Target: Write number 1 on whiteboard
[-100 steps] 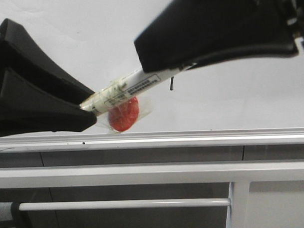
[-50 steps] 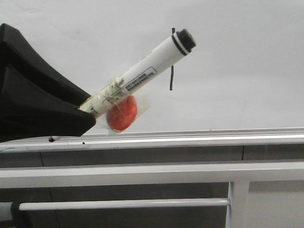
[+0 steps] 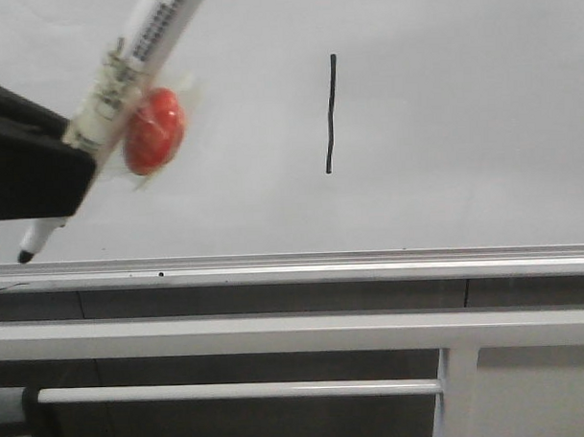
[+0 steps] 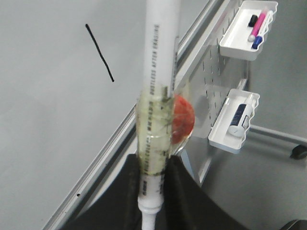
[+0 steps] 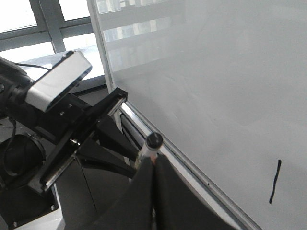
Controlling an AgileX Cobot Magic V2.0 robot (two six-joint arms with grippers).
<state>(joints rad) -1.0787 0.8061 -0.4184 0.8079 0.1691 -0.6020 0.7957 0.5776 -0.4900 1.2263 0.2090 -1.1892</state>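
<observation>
Number 1 point(image 3: 331, 113) on whiteboard point(image 3: 460, 98) — left gripper point(image 3: 41, 179) clamps uncapped marker point(image 3: 124, 66); right gripper point(image 5: 154, 165) is closed and empty.

A thin black vertical marker stroke point(image 3: 331, 113) sits upper centre on the large pale glossy whiteboard point(image 3: 461, 126); the white marker pen point(image 3: 124, 71) slants at upper left.

Looks like an office or lab-type room to me; there's a big whiteboard point(image 3: 461, 107) on a white metal frame point(image 3: 277, 334); a pegboard panel point(image 4: 218, 81) beside it carries white trays point(image 4: 247, 28) of markers and an eraser; large windows point(image 5: 48, 24) let in daylight behind the rig.
</observation>
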